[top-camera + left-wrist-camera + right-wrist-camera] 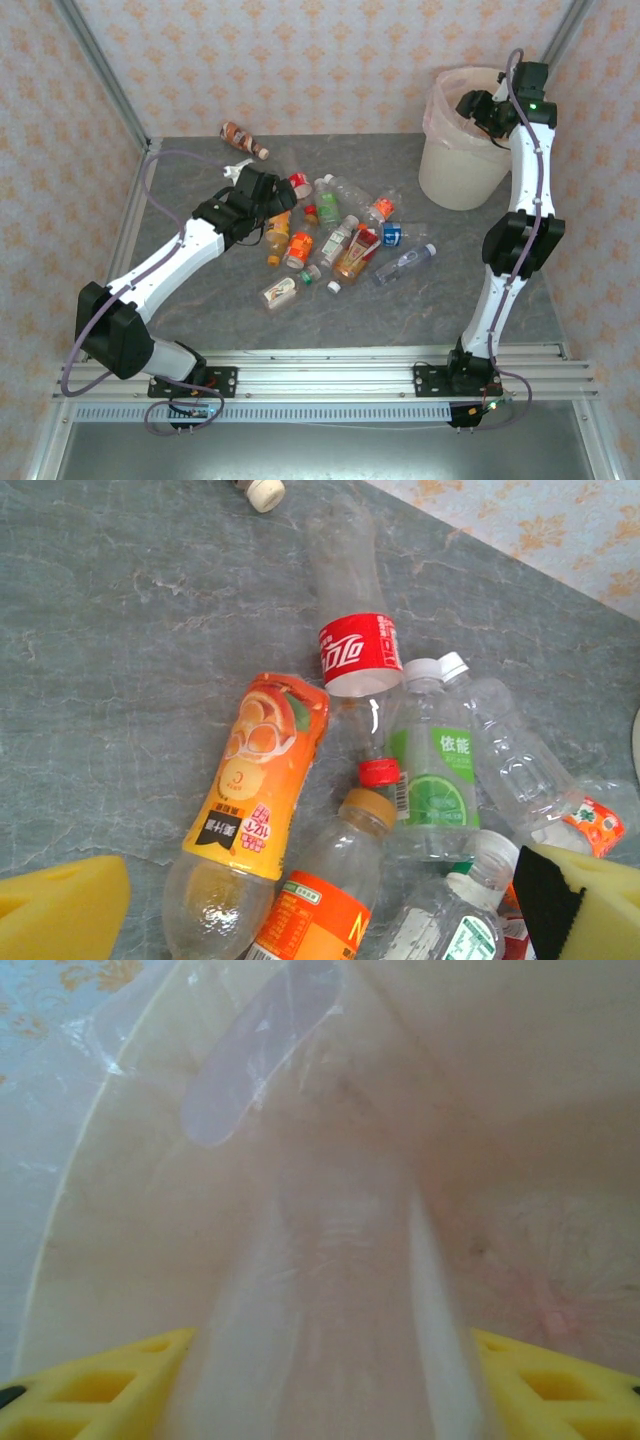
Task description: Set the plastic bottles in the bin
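Several plastic bottles (340,240) lie in a heap mid-table. My left gripper (262,192) hovers open over the heap's left side. Between its yellow fingers (60,910) lie an orange-label bottle (265,780) and an orange-label bottle with a tan cap (340,870), neither touched. A red-label bottle (358,655) and a green-label bottle (437,780) lie just beyond. My right gripper (480,108) hangs over the bin (460,170). A clear bottle (330,1260), streaked with blur, stands between its parted fingers (100,1385), pointing down into the pink-lined bin (520,1110).
A brown bottle (243,139) lies alone near the back wall, left of the heap. A loose white cap (265,492) sits on the grey table (200,310). Metal frame posts and papered walls close in the back and sides.
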